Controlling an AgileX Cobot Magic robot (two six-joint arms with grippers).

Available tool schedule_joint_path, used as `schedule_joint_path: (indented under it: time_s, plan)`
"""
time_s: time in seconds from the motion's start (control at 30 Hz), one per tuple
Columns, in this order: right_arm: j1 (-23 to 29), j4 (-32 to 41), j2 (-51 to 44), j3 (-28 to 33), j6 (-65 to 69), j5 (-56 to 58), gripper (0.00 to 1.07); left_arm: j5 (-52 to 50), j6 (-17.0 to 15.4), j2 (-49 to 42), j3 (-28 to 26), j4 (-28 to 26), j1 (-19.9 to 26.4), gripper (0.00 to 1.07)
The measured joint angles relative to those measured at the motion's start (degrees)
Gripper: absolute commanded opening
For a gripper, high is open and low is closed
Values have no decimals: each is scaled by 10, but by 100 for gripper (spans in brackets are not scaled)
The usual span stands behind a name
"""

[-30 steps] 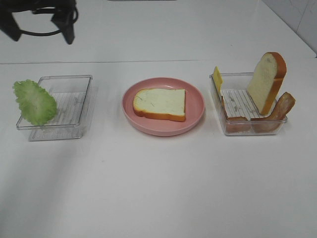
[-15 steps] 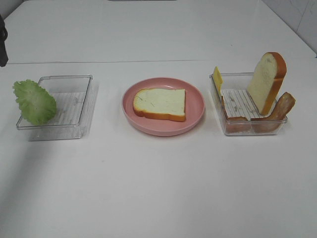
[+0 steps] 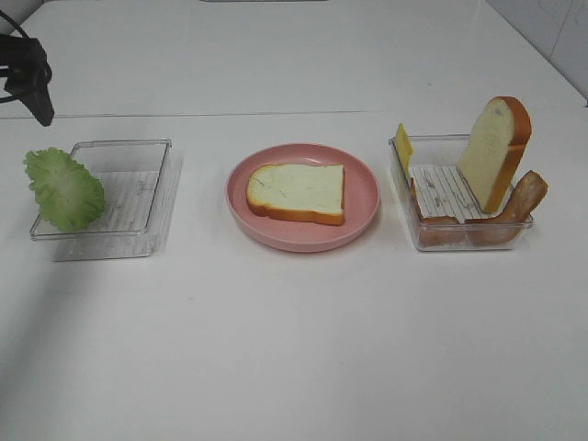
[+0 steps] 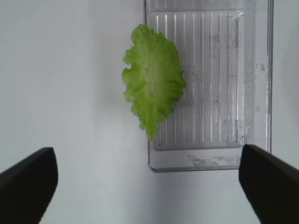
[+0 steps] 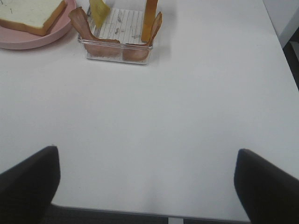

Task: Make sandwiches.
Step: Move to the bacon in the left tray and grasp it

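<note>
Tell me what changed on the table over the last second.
The left gripper, open and empty, moved from the far side of the table leftward to the view's left edge, near the lettuce leaf. Nothing was taken or let go. The lettuce leaf on the clear tray, the bread slice on the pink plate, and the right tray's upright bread, cheese and bacon stayed put.

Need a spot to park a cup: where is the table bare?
The front strip of table, nearer than the left tray, plate and right tray, is bare. So are the gaps either side of the plate. The right tray is crowded: bread, cheese, bacon.
</note>
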Motion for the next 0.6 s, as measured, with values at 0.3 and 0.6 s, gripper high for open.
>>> schedule_joint_path:
  time_s: [0.3, 0.6]
  plan:
    - [0, 0, 0, 0, 0, 0, 99, -42, 2, 68, 0, -5, 0, 101]
    - [0, 0, 0, 0, 0, 0, 99, -84, 3, 132, 0, -15, 0, 101]
